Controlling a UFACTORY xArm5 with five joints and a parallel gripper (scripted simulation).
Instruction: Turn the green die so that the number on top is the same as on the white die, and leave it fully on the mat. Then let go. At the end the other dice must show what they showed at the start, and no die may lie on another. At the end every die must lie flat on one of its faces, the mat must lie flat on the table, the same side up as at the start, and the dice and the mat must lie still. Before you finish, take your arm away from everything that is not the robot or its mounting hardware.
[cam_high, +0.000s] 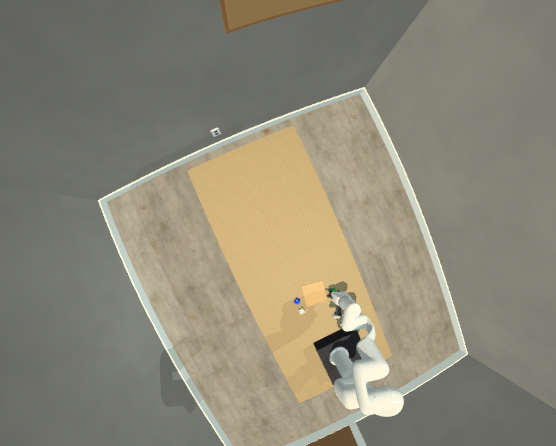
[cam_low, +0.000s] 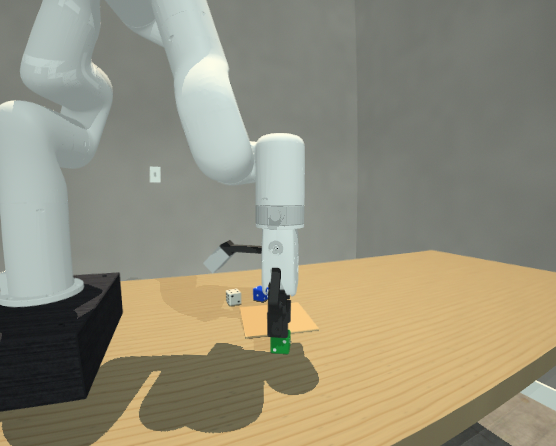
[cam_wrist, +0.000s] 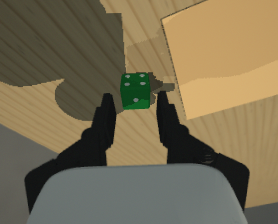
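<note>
The green die (cam_high: 333, 290) (cam_low: 280, 345) (cam_wrist: 135, 96) lies on the bare table beside the mat (cam_high: 314, 295) (cam_low: 304, 321) (cam_wrist: 225, 55), off its edge. In the wrist view its top appears to carry one pip; the side towards the robot's base shows four. My gripper (cam_low: 278, 334) (cam_wrist: 135, 103) is partly open and empty, pointing down over the die. Its fingertips stand to either side, with gaps, around or just above the die's top. The white die (cam_high: 301, 311) (cam_low: 233, 297) lies beyond the mat; its top number is too small to read surely.
A blue die (cam_high: 297, 301) (cam_low: 259, 294) lies past the mat near the white die, partly behind the gripper in the exterior view. The black robot base (cam_low: 45, 350) stands on the table to the left there. The table's edge (cam_low: 480, 400) runs along the right.
</note>
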